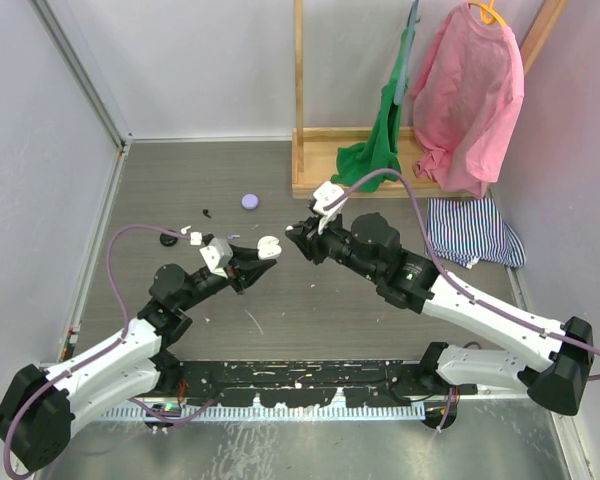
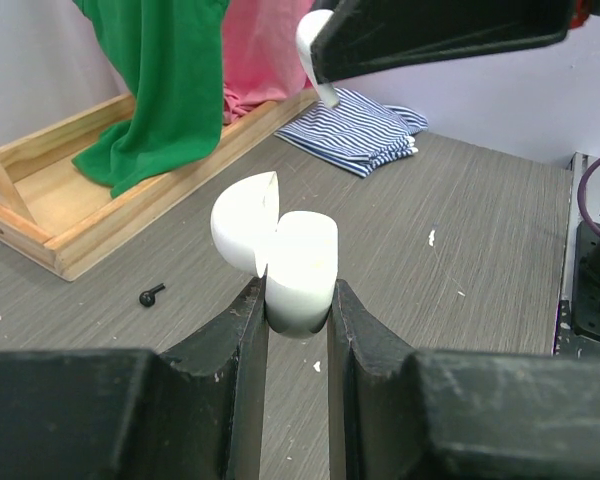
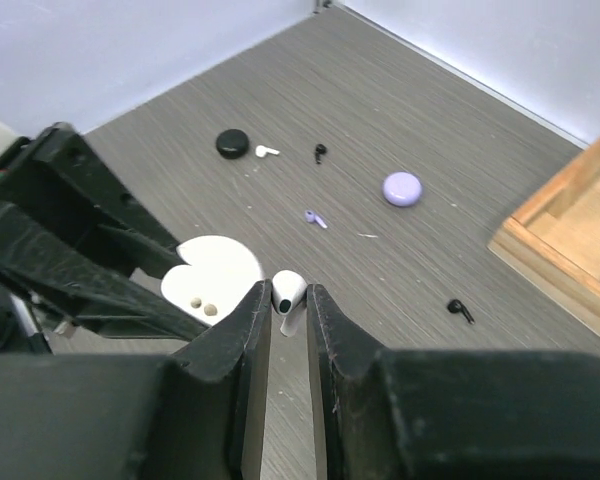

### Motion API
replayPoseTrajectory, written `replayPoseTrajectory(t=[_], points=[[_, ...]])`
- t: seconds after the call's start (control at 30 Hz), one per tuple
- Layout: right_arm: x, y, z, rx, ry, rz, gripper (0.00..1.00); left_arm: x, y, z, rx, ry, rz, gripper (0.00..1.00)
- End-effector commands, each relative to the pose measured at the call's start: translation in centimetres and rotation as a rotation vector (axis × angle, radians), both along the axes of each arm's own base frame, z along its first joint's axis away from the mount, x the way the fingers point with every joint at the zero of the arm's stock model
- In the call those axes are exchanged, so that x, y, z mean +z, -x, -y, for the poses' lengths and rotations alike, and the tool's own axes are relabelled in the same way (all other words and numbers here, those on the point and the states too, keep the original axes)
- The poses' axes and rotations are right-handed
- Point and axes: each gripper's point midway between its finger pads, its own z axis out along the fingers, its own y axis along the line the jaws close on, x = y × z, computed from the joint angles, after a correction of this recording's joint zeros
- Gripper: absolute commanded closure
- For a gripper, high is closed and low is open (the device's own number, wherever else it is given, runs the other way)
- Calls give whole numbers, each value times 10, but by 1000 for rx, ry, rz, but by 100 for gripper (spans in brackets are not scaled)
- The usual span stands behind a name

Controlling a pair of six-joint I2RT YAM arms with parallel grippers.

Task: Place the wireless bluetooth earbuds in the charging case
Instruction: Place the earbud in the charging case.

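Note:
My left gripper is shut on the base of a white round charging case with its lid swung open, held above the table; it also shows in the top view. My right gripper is shut on a white earbud and holds it just right of the open case; the earbud shows in the left wrist view. In the top view my right gripper faces my left gripper a short gap apart. Loose earbuds lie on the table: white, lilac, black and black.
A closed lilac case and a closed black case lie on the table. A wooden rack base with green and pink garments stands at the back right, a striped cloth beside it.

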Motion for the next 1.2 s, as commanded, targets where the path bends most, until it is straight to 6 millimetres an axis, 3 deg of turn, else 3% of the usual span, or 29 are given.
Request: replayPoseTrajectory(t=[0.0, 0.4, 1.17], points=[[39, 16, -15, 86, -138, 120, 85, 49, 1, -2, 11, 93, 133, 100], [41, 37, -37, 174, -249, 177, 85, 56, 4, -5, 9, 123, 119, 100], [22, 40, -62, 228, -266, 138, 85, 62, 9, -8, 7, 149, 113, 100]])
